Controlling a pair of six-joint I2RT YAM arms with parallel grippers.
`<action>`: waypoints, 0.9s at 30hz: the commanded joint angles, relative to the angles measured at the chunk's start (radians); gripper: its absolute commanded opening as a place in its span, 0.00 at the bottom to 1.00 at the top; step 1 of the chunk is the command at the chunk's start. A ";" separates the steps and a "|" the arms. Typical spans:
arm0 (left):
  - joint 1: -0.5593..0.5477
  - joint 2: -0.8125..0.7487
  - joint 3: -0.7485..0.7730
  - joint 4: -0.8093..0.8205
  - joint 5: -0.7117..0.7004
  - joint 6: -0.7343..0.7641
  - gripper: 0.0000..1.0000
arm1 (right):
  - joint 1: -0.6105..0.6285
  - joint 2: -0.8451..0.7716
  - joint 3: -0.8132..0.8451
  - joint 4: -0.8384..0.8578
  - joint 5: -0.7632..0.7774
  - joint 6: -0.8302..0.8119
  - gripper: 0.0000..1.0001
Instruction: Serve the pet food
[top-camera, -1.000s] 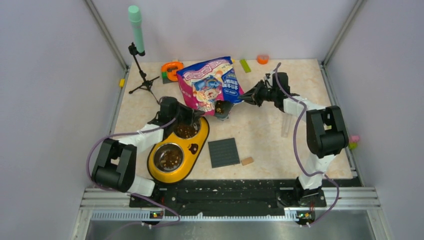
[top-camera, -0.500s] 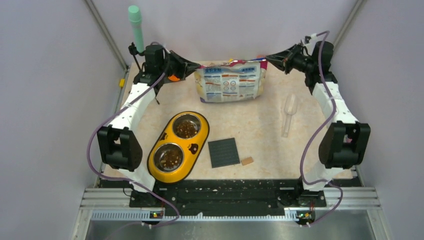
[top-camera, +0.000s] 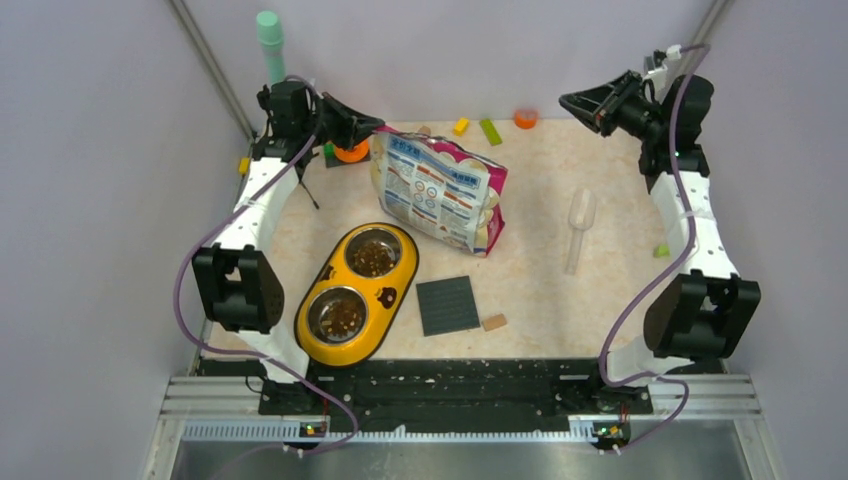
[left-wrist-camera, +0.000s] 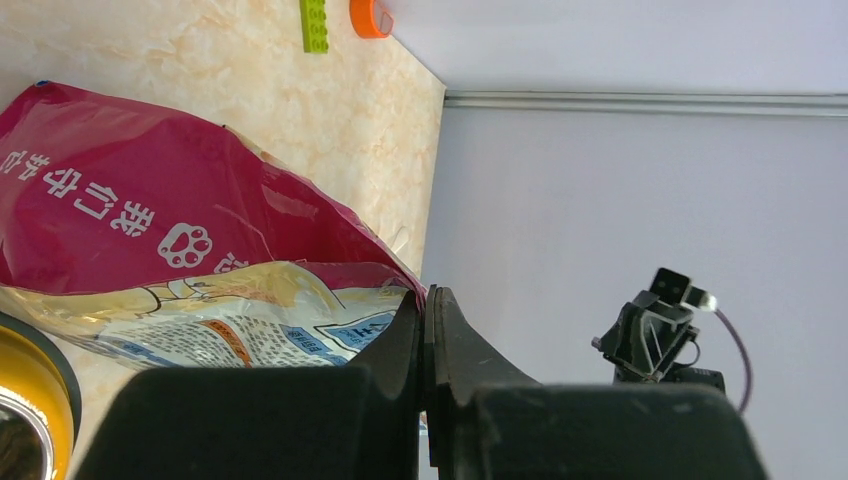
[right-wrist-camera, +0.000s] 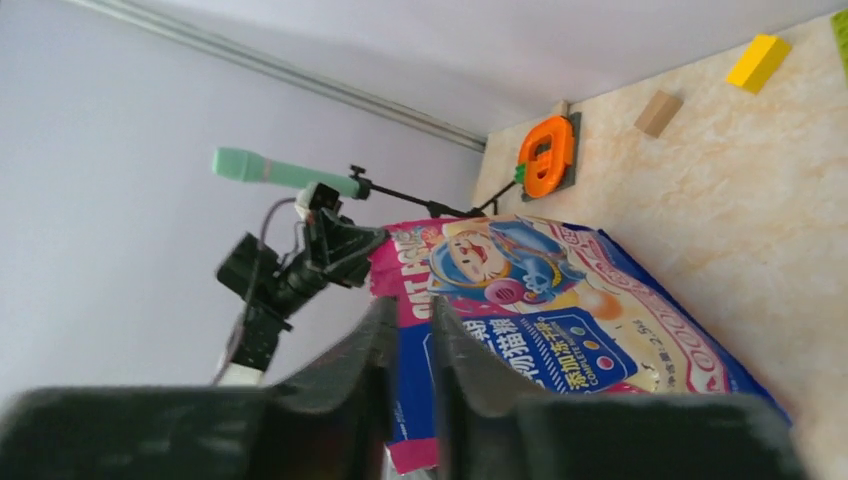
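Observation:
The glossy blue-pink cat bag (top-camera: 440, 190) hangs slanted from its top left corner, its lower end resting on the table. My left gripper (top-camera: 372, 127) is shut on that corner; the bag's edge is pinched between the jaws (left-wrist-camera: 428, 300). My right gripper (top-camera: 568, 101) is raised at the back right, away from the bag, jaws a narrow gap apart and empty (right-wrist-camera: 412, 310). Brown kibble lies in both bowls (top-camera: 372, 259) (top-camera: 338, 316) of the yellow double feeder (top-camera: 392, 292). The bag also shows in the left wrist view (left-wrist-camera: 150, 230) and the right wrist view (right-wrist-camera: 560, 290).
A clear plastic scoop (top-camera: 578, 225) lies right of the bag. A dark grey mat (top-camera: 447, 305) and small tan block (top-camera: 494, 322) lie near the front. A green-topped microphone stand (top-camera: 270, 45), an orange toy (top-camera: 350, 152) and small bricks (top-camera: 490, 131) are at the back.
The right gripper has let go of the bag and pulled back to the right. The bag, earlier stretched between both grippers, now hangs from the left gripper with its freed side sloping down toward the table.

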 joint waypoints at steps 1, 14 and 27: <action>0.010 -0.025 0.031 0.210 0.026 -0.016 0.00 | 0.084 -0.030 0.131 -0.199 -0.033 -0.441 0.32; 0.011 0.005 0.050 0.207 0.066 -0.013 0.00 | 0.551 -0.123 0.046 -0.478 0.454 -1.495 0.90; 0.013 0.044 0.115 0.155 0.073 0.011 0.00 | 0.569 -0.016 0.130 -0.524 0.417 -1.527 0.00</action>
